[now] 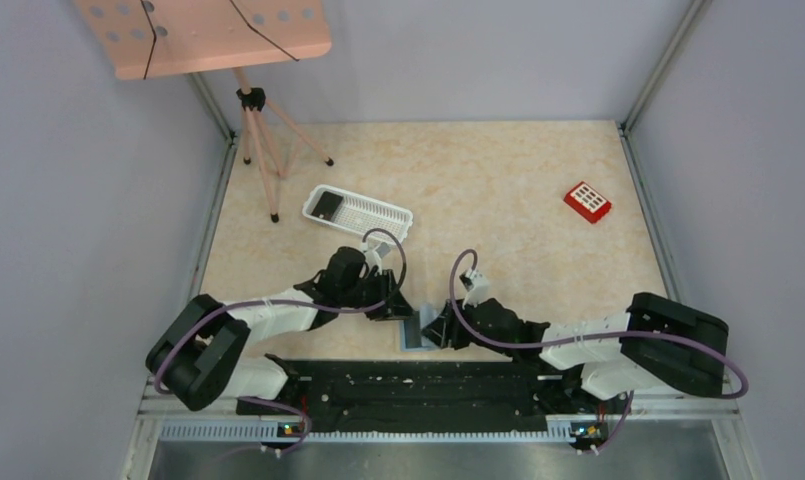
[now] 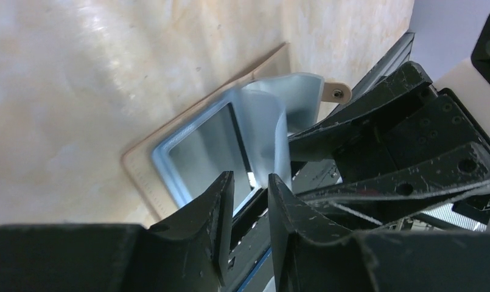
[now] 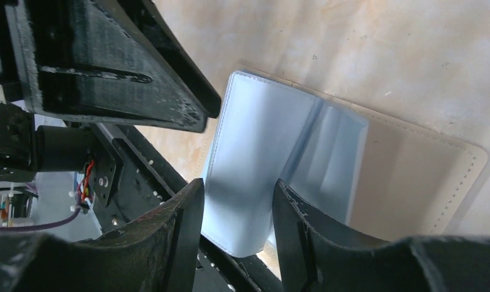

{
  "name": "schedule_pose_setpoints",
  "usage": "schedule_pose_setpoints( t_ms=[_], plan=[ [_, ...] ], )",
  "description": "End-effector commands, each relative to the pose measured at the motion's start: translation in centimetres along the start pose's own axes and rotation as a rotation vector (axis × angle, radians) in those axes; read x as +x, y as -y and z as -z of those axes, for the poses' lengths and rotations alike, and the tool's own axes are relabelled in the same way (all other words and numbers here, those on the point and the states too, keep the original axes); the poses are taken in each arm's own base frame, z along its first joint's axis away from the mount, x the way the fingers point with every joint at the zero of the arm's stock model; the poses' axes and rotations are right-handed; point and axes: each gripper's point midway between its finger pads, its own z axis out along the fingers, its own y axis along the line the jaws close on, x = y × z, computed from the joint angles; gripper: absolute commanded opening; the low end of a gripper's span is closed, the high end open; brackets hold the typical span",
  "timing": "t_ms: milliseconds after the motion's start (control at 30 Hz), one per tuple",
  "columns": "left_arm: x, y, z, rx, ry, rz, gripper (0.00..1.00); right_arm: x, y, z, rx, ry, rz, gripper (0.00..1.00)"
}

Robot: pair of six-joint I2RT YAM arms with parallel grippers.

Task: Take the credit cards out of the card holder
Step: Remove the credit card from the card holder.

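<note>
The card holder [image 1: 418, 335] lies open at the table's near edge, between both grippers. Its outside is tan [image 3: 413, 176] and its inner pages are blue-grey. One page [image 2: 273, 121] curls up off the table. My right gripper [image 3: 236, 204] has that page [image 3: 254, 170] between its fingers. A grey credit card [image 2: 209, 146] sits flat in a clear sleeve of the holder. Just beside the card's near corner, my left gripper [image 2: 250, 182] stands with its jaws a narrow gap apart and nothing pinched. In the top view the left gripper [image 1: 400, 305] and right gripper [image 1: 441, 330] almost touch.
A white slotted basket [image 1: 378, 212] with a dark flat card [image 1: 327, 205] in it stands behind the left arm. A red box with white squares [image 1: 587, 201] is at the far right. A tripod stand [image 1: 258, 140] is at the back left. The black base rail [image 1: 418, 385] runs right beside the holder.
</note>
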Motion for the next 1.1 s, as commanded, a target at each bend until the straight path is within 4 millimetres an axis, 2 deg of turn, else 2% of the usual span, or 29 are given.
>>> schedule_pose_setpoints(
  t_ms=[0,167,267,400,533,667,867,933,1067],
  plan=[
    [-1.6,2.9,-1.3,0.067,0.036,-0.063,0.32,-1.7,-1.5,0.3,-0.057,0.054,0.002,0.46],
    [-1.2,3.7,-2.8,0.096,0.010,-0.064,0.30,-2.2,-0.9,1.0,0.002,0.055,-0.018,0.55],
    [-1.0,4.8,-3.5,0.145,-0.006,-0.057,0.29,-3.1,-0.6,1.9,0.056,0.073,-0.039,0.60],
    [-0.8,6.5,-4.6,0.207,-0.031,-0.064,0.29,-4.7,-0.6,3.7,0.093,0.116,-0.047,0.60],
    [-0.9,7.7,-5.5,0.254,-0.049,-0.075,0.29,-6.1,-1.6,5.3,0.073,0.150,-0.046,0.56],
    [-1.4,8.5,-6.0,0.274,-0.040,-0.079,0.29,-6.5,-1.7,6.0,0.069,0.161,-0.050,0.53],
    [-1.4,9.7,-6.8,0.327,-0.052,-0.079,0.29,-5.6,0.0,5.7,0.154,0.136,-0.058,0.68],
    [-1.3,9.8,-7.1,0.334,-0.057,-0.072,0.29,-5.0,1.1,5.7,0.198,0.113,-0.046,0.69],
    [-0.8,9.7,-7.8,0.326,-0.077,-0.066,0.29,-4.9,2.8,6.0,0.276,0.128,-0.037,0.69]
  ],
)
